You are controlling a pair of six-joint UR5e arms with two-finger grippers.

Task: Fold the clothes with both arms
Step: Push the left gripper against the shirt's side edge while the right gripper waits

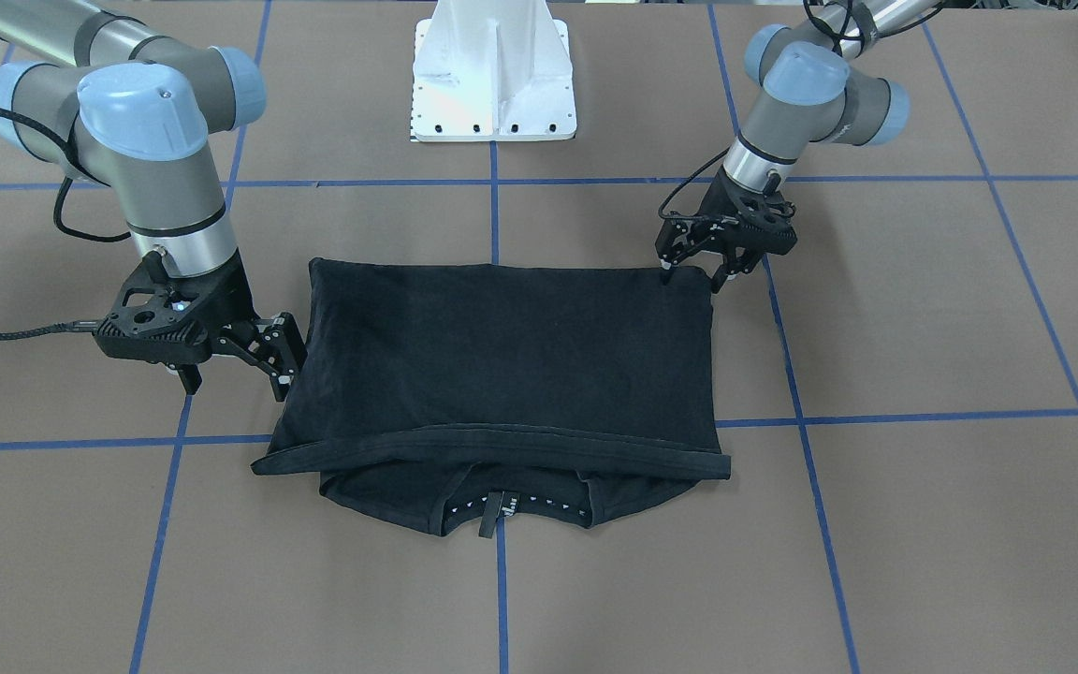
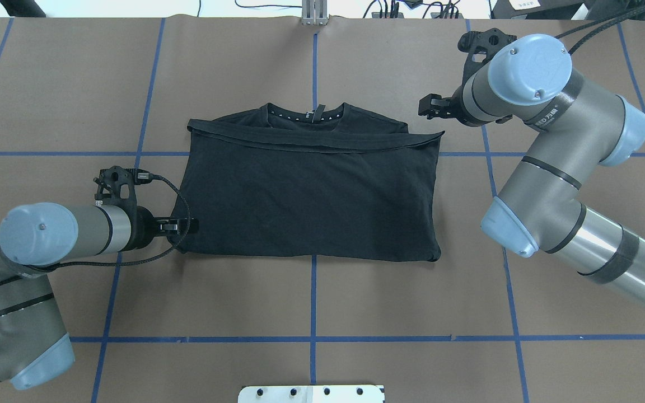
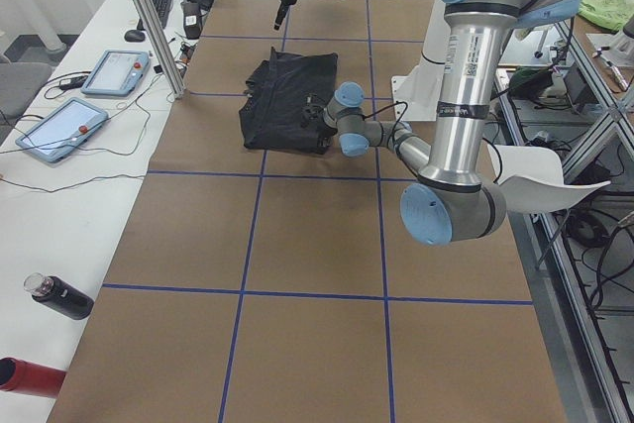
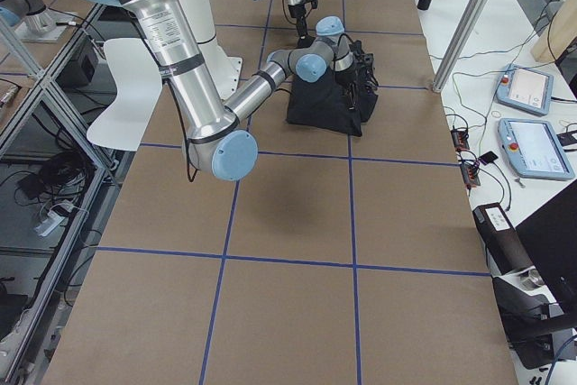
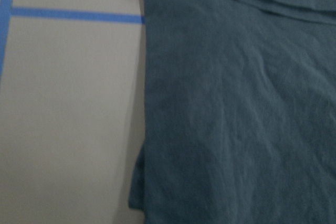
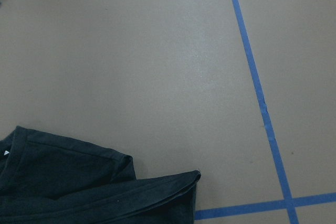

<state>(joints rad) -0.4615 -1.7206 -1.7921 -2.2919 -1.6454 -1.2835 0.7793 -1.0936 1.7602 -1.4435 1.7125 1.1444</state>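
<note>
black t-shirt [image 1: 511, 356] lies folded flat before the pedestal base [image 1: 494, 84], hem near collar; left hand [image 1: 692, 277] and right hand [image 1: 238, 388], both spread, flank it.

Dark T-shirt [image 5: 236, 103] lies flat on brown table [image 5: 68, 119] crossed by blue tape [image 5: 73, 14].

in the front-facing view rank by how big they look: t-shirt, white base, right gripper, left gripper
1. black T-shirt
2. white pedestal base and right gripper, about alike
3. left gripper, farther from the camera

A folded black T-shirt [image 2: 311, 196] lies on the brown, blue-taped table [image 2: 412, 302].
</note>
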